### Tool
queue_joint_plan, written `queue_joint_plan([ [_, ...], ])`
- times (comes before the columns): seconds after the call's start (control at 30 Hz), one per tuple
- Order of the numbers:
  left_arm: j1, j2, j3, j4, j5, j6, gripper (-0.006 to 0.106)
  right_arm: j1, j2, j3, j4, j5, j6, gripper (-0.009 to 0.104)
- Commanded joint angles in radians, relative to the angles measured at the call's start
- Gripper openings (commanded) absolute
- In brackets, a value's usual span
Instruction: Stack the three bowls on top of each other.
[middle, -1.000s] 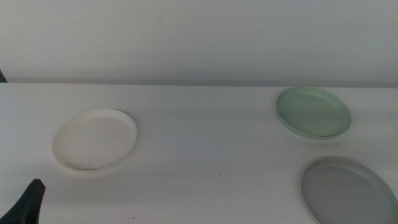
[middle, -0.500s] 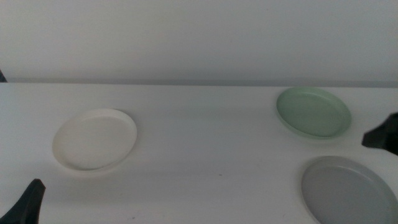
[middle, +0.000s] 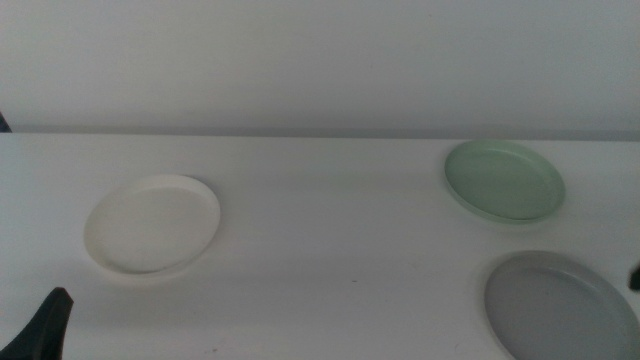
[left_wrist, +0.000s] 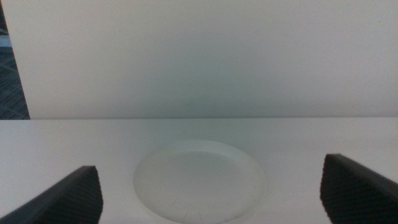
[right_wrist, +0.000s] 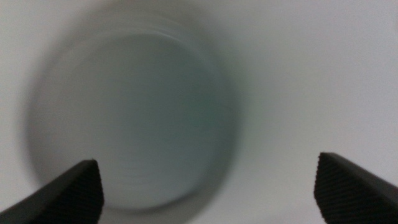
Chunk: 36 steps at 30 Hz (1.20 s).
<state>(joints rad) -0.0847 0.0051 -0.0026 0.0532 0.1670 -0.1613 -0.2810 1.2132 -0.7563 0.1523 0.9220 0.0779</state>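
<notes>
On the white table (middle: 330, 200), seen from the middle view, the three bowls lie apart, none stacked. The cream white bowl (middle: 152, 225) sits at about 9 o'clock, the mint green bowl (middle: 504, 180) at about 2 o'clock, and the grey bowl (middle: 560, 306) at about 4 o'clock, cut off by the bottom edge of the picture. The green and grey bowls are near each other but not touching; the cream one is well apart from both.

The left tool (left_wrist: 211, 193) waits low at about 8 o'clock in the middle view (only a dark tip shows at the bottom edge). Its wrist camera shows its two dark jaws spread wide, holding nothing, with the cream white bowl (left_wrist: 199, 182) lying flat on the table ahead, framed between them.

The right tool (right_wrist: 208, 190) is almost out of the middle view, a dark sliver at the right edge around 4 o'clock, just beside the grey bowl. In its wrist picture the jaws are wide apart and empty, and a blurred round bowl (right_wrist: 134, 118) lies beyond them; its colour is hard to tell through the blur
</notes>
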Motion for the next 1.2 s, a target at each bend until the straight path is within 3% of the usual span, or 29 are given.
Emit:
queue_joint_plan([
  [0.0, -0.005, -0.041, 0.040, 0.000, -0.016, 0.000, 0.094, -0.060, 0.086, -0.008, -0.008, 0.015, -0.022, 0.087],
  [0.13, -0.005, -0.041, 0.040, 0.000, -0.016, 0.000, 0.094, -0.044, 0.218, -0.016, -0.016, -0.034, -0.034, 0.076],
  [0.57, -0.005, -0.041, 0.040, 0.000, -0.016, 0.000, 0.094, -0.008, 0.484, -0.072, -0.056, -0.124, -0.027, 0.060],
  [0.67, -0.005, -0.041, 0.040, 0.000, -0.016, 0.000, 0.094, -0.008, 0.512, -0.072, -0.066, -0.141, -0.027, 0.051],
  [0.83, -0.005, -0.041, 0.040, 0.000, -0.016, 0.000, 0.094, -0.008, 0.523, -0.072, -0.076, -0.167, -0.027, 0.026],
  [1.0, -0.005, -0.041, 0.040, 0.000, -0.016, 0.000, 0.094, -0.008, 0.523, -0.072, -0.086, -0.182, -0.027, 0.021],
  [1.13, -0.005, -0.041, 0.040, 0.000, -0.016, 0.000, 0.094, -0.008, 0.523, -0.070, -0.090, -0.182, -0.027, -0.001],
  [1.17, -0.005, -0.041, 0.040, 0.000, -0.016, 0.000, 0.094, -0.003, 0.523, -0.070, -0.095, -0.175, -0.032, -0.002],
])
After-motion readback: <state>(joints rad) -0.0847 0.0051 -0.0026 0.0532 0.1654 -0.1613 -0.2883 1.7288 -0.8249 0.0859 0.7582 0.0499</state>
